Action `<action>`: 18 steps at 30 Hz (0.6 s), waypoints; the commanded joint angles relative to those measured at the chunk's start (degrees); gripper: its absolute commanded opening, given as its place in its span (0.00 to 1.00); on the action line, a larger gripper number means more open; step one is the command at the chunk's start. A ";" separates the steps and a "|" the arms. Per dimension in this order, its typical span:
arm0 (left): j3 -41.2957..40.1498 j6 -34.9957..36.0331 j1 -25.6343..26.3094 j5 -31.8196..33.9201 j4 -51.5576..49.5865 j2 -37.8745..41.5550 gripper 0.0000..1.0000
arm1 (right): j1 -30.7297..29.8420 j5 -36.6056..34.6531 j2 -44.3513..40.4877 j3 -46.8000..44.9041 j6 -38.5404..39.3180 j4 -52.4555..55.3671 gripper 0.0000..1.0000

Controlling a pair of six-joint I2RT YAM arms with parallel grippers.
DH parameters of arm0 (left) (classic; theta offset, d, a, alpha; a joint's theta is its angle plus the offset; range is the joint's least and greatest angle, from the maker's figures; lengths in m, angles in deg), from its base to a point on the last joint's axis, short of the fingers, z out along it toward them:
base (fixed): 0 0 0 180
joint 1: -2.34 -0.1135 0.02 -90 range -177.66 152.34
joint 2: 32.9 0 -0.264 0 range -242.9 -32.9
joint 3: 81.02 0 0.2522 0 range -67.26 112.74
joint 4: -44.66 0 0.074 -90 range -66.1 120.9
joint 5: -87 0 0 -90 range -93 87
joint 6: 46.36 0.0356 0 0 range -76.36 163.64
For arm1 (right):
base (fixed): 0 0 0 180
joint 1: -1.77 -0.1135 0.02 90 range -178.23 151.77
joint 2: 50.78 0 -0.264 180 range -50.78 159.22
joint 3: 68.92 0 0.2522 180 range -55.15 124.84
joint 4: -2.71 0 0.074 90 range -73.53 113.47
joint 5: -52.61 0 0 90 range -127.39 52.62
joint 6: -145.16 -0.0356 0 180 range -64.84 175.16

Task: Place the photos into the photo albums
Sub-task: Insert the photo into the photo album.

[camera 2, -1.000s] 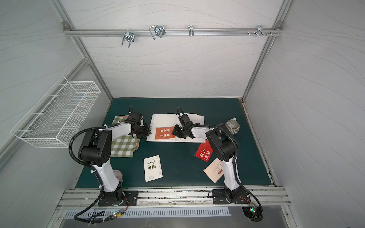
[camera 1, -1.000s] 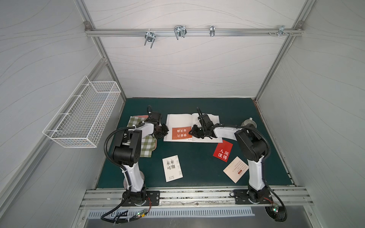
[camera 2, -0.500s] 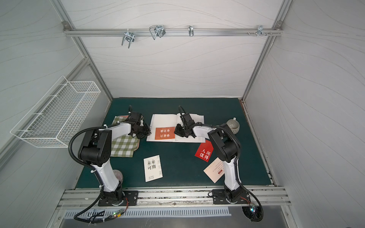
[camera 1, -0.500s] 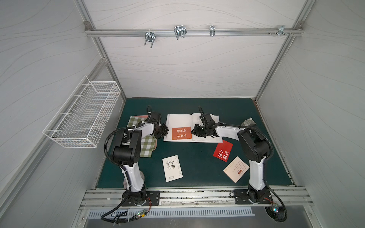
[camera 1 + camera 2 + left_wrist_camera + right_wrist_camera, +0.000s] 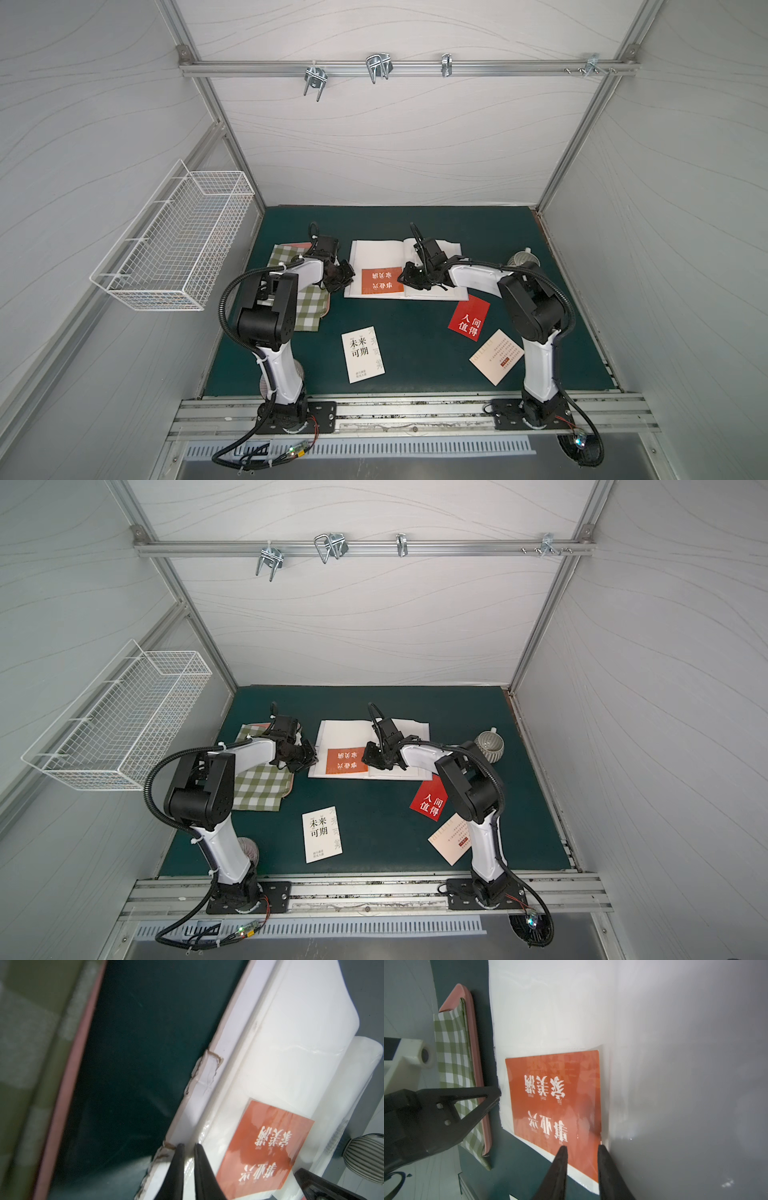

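The photo album (image 5: 374,253) lies open at the back middle of the green mat. An orange photo (image 5: 382,281) with white characters sits under the clear sleeve of its left page, also plain in the right wrist view (image 5: 554,1095). My right gripper (image 5: 581,1147) stands open just above that photo's corner by the spine, nothing between its fingers. My left gripper (image 5: 189,1145) is shut on the shiny sleeve edge at the album's left side. On the mat lie a red photo (image 5: 469,321), a white photo (image 5: 362,353) and a cream photo (image 5: 496,356).
A green-and-white checked cloth (image 5: 309,303) on a pink tray (image 5: 477,1084) lies left of the album, under my left arm. A ribbed cup (image 5: 490,746) stands at the back right. A wire basket (image 5: 174,241) hangs on the left wall.
The orange photo still lies on the left page. My right gripper's jaws have parted. The left arm has not moved.
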 commanded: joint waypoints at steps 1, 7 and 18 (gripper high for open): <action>-0.58 -1.10 -0.21 -0.49 0.70 -1.53 0.15 | -0.37 -2.08 1.67 1.29 0.93 4.12 0.34; -0.52 -1.21 -0.16 -0.77 0.72 -1.55 0.15 | -1.18 -3.70 3.16 4.16 2.16 7.77 0.42; -0.61 -1.46 -0.20 -1.31 1.11 -1.32 0.15 | -1.82 -2.77 4.37 5.75 2.22 8.13 0.44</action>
